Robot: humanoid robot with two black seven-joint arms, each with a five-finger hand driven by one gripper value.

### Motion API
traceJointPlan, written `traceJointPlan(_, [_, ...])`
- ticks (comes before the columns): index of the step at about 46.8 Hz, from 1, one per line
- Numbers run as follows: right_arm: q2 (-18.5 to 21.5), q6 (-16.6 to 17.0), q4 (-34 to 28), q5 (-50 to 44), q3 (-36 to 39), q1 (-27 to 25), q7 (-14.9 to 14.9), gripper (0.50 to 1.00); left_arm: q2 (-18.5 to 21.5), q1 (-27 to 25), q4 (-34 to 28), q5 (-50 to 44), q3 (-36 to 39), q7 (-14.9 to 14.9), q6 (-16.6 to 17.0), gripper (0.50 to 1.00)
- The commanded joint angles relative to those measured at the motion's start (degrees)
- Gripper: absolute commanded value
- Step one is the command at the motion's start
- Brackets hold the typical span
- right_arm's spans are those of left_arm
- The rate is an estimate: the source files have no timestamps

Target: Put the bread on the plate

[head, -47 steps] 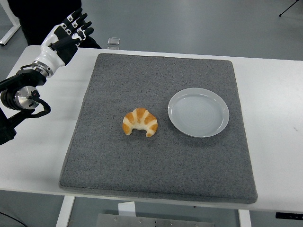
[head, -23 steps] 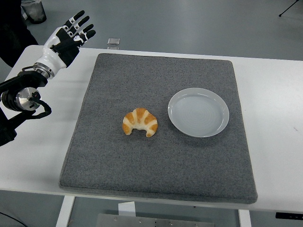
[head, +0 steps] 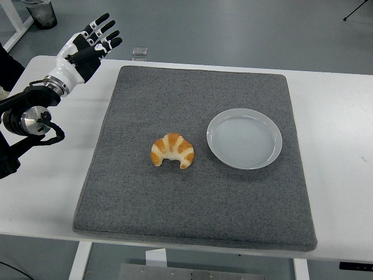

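The bread is a golden croissant [head: 172,150] lying on the grey mat [head: 192,198], near its middle. A round white plate [head: 245,138] sits empty on the mat just to the croissant's right. My left hand [head: 88,45] is raised above the table's far left corner, fingers spread and holding nothing, well away from the croissant. The right arm does not show.
The mat covers most of the white table [head: 338,116]. A small clear object [head: 139,52] lies at the table's far edge behind the mat. A person's dark clothing [head: 9,64] shows at the far left edge. A bin [head: 42,13] stands on the floor beyond.
My left hand has drifted a little to the right. The person behind it has moved off to the left. The croissant and plate have not moved.
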Motion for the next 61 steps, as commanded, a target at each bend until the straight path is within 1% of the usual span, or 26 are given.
traceJointPlan(1, [0.0,-0.1,0.0,0.0,0.0,0.0,0.0,0.952,1.3,-1.3,-2.8,0.3,0.1,1.8,1.9,0.984])
traceJointPlan(5, [0.0,0.0,0.0,0.0,0.0,0.0,0.0,0.952,3.3,-3.3,-6.5,0.4,1.1,3.4,3.5,0.984])
traceJointPlan(9, [0.0,0.0,0.0,0.0,0.0,0.0,0.0,0.952,5.6,-6.5,-10.5,0.4,3.2,3.7,4.9,0.984])
traceJointPlan(13, [0.0,-0.1,0.0,0.0,-0.1,0.0,0.0,0.952,7.7,-10.4,-14.3,0.5,6.9,3.7,5.8,0.984])
traceJointPlan(18, [0.0,-0.1,0.0,0.0,0.0,0.0,0.0,0.952,9.8,-15.7,-17.9,0.5,12.9,3.8,6.3,0.984])
traceJointPlan(24, [0.0,-0.1,0.0,0.0,0.0,0.0,0.0,0.952,11.1,-23.6,-19.1,0.6,22.5,4.5,6.5,0.981])
traceJointPlan(27, [0.0,-0.1,0.0,0.0,0.0,0.0,0.0,0.954,11.2,-28.3,-19.1,0.6,28.4,5.3,6.4,0.984])
traceJointPlan(34, [0.0,0.0,0.0,0.0,0.0,0.0,0.0,0.952,11.1,-37.8,-19.2,1.1,39.6,5.4,6.3,0.984])
traceJointPlan(38, [0.0,-0.1,0.0,0.0,0.0,0.0,0.0,0.952,11.0,-42.3,-19.9,2.9,44.3,5.4,5.9,0.984])
traceJointPlan(41, [0.0,-0.1,0.0,0.0,0.0,0.1,0.0,0.952,10.9,-45.0,-20.9,6.4,47.6,5.4,5.9,0.984])
traceJointPlan(45, [0.0,-0.1,0.0,0.0,0.0,0.1,0.0,0.952,10.8,-46.8,-22.5,12.4,50.5,5.4,5.8,0.984])
traceJointPlan(53, [0.0,-0.2,0.0,0.0,0.0,0.1,0.0,0.952,11.0,-46.6,-24.1,25.2,52.6,5.4,5.2,0.984])
traceJointPlan(57, [0.0,-0.2,0.0,0.0,0.0,0.1,0.0,0.952,11.0,-46.3,-24.5,29.5,53.9,5.4,5.2,0.984])
traceJointPlan(61, [0.0,-0.2,0.0,0.0,0.0,0.1,0.0,0.954,11.1,-45.9,-25.1,31.5,54.0,5.4,5.3,0.984])
